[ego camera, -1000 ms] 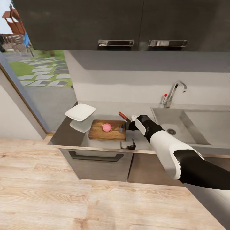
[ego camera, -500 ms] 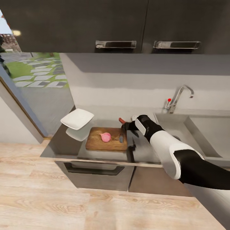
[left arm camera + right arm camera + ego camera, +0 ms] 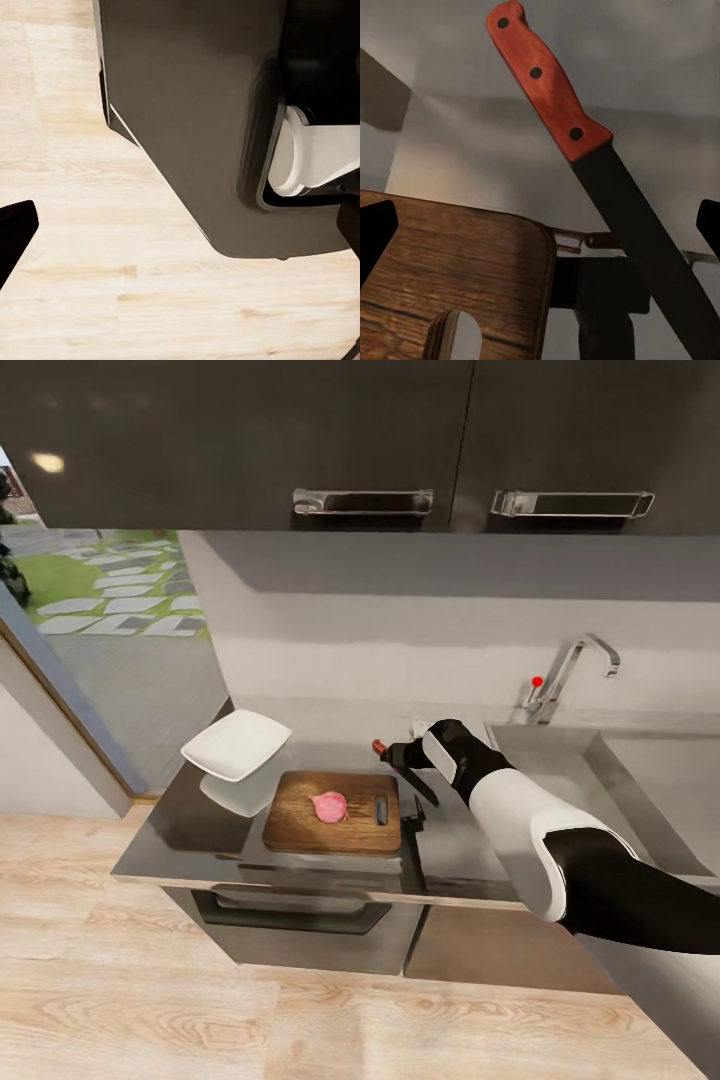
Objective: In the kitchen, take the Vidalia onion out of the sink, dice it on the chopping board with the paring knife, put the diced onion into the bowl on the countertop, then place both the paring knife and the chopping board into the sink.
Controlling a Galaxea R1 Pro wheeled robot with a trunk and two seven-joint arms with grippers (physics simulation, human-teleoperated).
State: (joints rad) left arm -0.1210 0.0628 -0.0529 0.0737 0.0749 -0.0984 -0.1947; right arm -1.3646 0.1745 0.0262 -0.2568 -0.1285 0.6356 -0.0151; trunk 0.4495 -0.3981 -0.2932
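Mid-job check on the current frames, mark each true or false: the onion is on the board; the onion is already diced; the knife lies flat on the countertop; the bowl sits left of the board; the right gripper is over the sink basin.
1. The Vidalia onion is on the chopping board. True.
2. It is already diced. False: it is one whole pink bulb.
3. The paring knife lies flat on the countertop. False: it is lifted and slanted at the right gripper.
4. The bowl sits left of the board. True.
5. The right gripper is over the sink basin. False: it is by the board's far right corner.
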